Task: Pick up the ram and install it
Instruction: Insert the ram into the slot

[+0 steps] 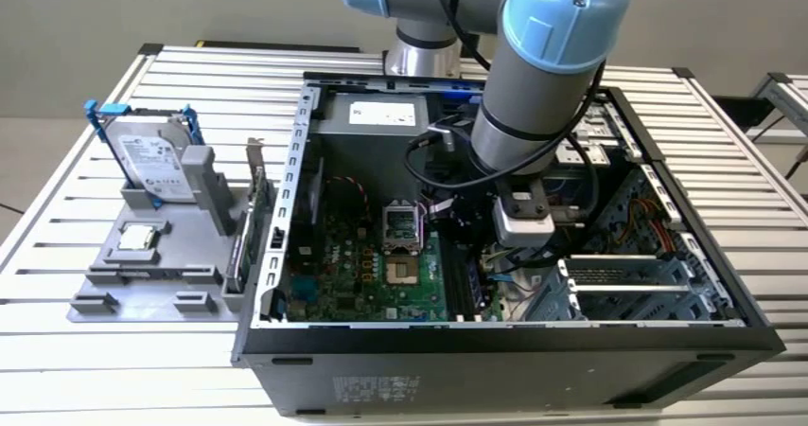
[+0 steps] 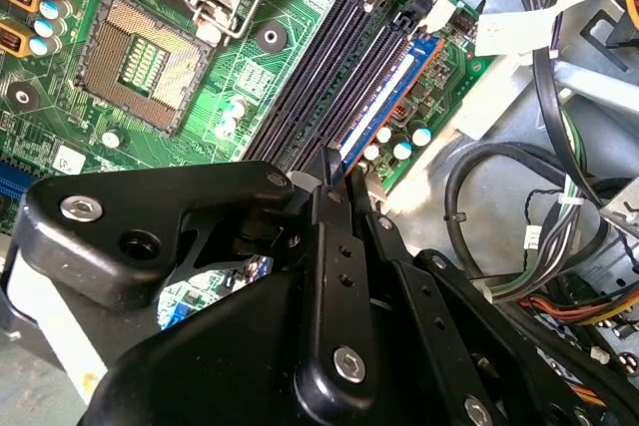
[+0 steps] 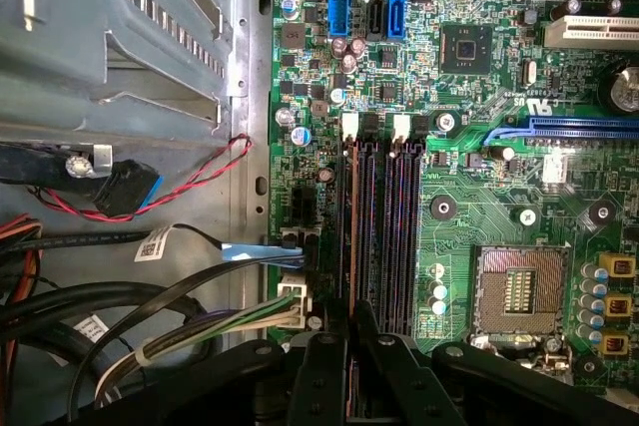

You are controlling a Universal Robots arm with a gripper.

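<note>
Black pincer (image 2: 337, 172) clenched on thin dark blue-green ram stick (image 2: 384, 97) over black motherboard slots (image 3: 379, 216) at frame centre; misalignment risked jamming.

Matt black plastic gripper (image 2: 337, 172) with metal screws; glossy green motherboard (image 3: 479, 177) of lacquered board; bare grey sheet-metal computer case (image 1: 293, 161); ribbed, brushed aluminium worktop (image 1: 189, 85); smooth blue plastic arm joint caps (image 1: 562, 0).
</note>
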